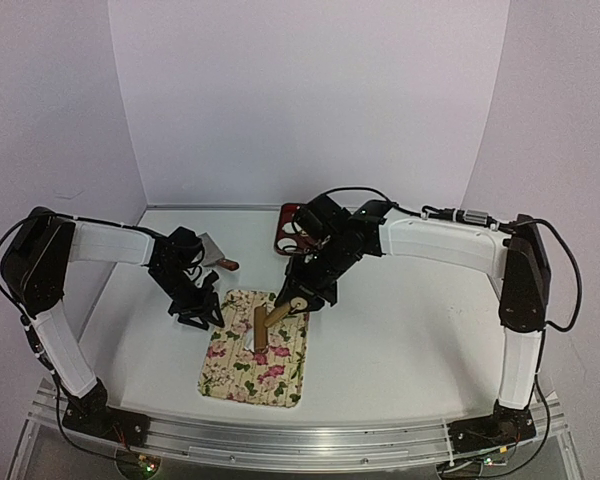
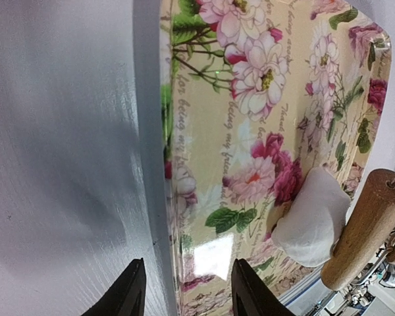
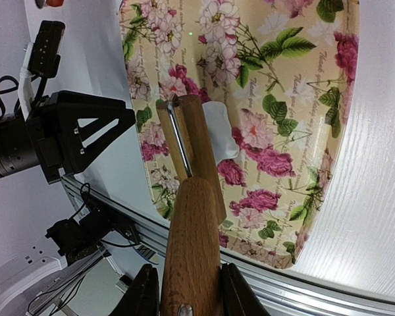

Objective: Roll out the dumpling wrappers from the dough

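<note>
The work stands at the very start of rolling this piece: the dough (image 2: 313,217) is a small, thick white lump, not yet flattened, lying on the floral mat (image 2: 250,151) toward its middle, and round white wrappers can be seen in the red tray at the back. The right fingers (image 3: 143,293) are clamped on the handle of a wooden rolling pin (image 3: 191,217), which slants down toward the mat. Its far end sits against the side of the lump rather than on top of it, as far as the wrist views show. The left fingers (image 2: 125,296) stand apart at the left edge of the mat, one over the bare white table (image 2: 66,131) and the other over the printed surface, with the mat's edge lying between them. They hold nothing, and whether they touch the mat cannot be told. Judging from this, the step in hand is getting ready for the first pass: the left arm looks placed to pin the mat so it does not slide, while the right brings the pin to the dough. The next move probably calls for lifting the pin onto the lump and pressing down evenly while pushing across it. The soft lump may get shoved along the glossy mat instead of spreading, or it may stick to the wood.
</note>
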`<state>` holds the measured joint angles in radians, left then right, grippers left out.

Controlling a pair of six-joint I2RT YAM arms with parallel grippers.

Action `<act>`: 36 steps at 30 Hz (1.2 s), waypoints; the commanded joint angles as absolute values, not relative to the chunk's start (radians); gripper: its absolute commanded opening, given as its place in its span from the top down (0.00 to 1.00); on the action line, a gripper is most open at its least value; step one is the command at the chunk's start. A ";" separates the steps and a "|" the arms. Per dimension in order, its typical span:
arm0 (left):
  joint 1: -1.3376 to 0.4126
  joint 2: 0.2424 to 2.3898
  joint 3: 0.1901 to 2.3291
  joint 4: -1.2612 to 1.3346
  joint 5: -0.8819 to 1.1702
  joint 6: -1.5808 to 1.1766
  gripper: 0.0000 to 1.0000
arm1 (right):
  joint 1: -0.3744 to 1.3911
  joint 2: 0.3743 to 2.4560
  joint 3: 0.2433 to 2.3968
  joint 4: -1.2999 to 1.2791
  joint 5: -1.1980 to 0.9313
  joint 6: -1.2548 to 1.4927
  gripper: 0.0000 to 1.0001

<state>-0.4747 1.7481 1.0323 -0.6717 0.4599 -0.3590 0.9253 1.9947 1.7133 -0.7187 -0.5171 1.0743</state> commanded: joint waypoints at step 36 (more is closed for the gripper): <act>-0.474 1.795 1.018 -0.623 0.481 -0.322 0.79 | 0.962 2.090 1.714 -0.869 -0.407 1.091 1.00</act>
<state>-0.4747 1.7750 1.0092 -0.6353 0.4763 -0.3403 0.9524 2.0193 1.7171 -0.7366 -0.4874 1.0897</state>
